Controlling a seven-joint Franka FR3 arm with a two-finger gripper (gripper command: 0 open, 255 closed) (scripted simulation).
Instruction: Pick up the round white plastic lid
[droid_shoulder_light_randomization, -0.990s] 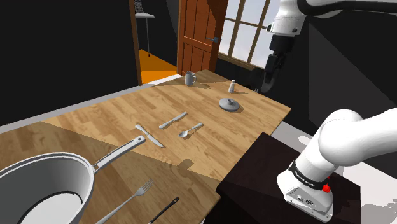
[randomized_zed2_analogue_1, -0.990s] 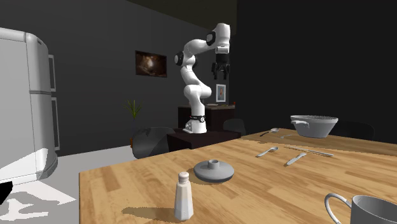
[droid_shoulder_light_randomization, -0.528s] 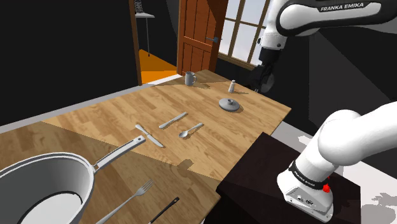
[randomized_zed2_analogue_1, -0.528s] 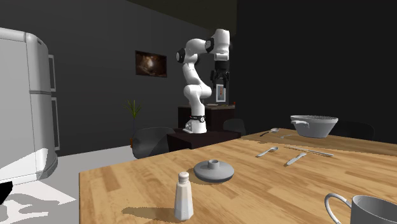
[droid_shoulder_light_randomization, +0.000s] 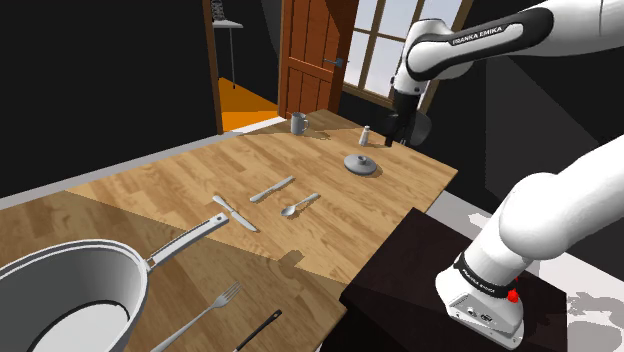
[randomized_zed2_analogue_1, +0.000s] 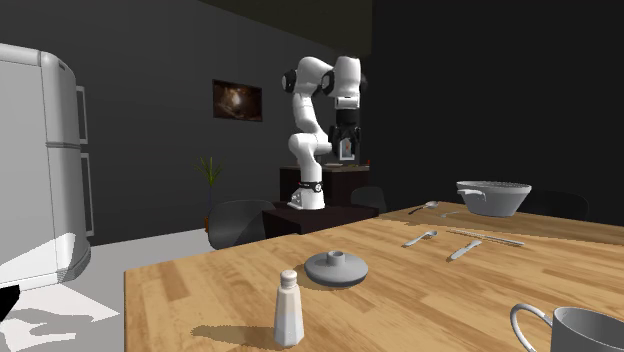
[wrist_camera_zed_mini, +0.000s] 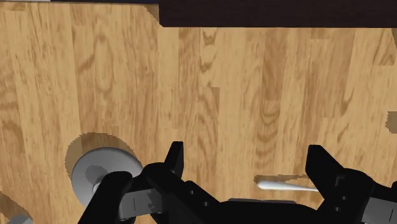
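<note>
Pan (droid_shoulder_light_randomization: 70, 290) comes first in the shoulder view, at the near end of the wooden table (droid_shoulder_light_randomization: 180, 180). Past it lie a fork (droid_shoulder_light_randomization: 207, 308), two knives (droid_shoulder_light_randomization: 236, 213) and a spoon (droid_shoulder_light_randomization: 300, 206). Beyond them the round grey lid (droid_shoulder_light_randomization: 361, 164) (knob on top) lies flat near the far end. A small shaker (droid_shoulder_light_randomization: 366, 135) stands just behind it and a mug (droid_shoulder_light_randomization: 299, 123) farther off. The gripper (droid_shoulder_light_randomization: 392, 133) hangs above the far corner, clear of the lid. In the wrist view its fingers (wrist_camera_zed_mini: 173, 159) stand spread with bare boards between them, the lid just outside one of them.
</note>
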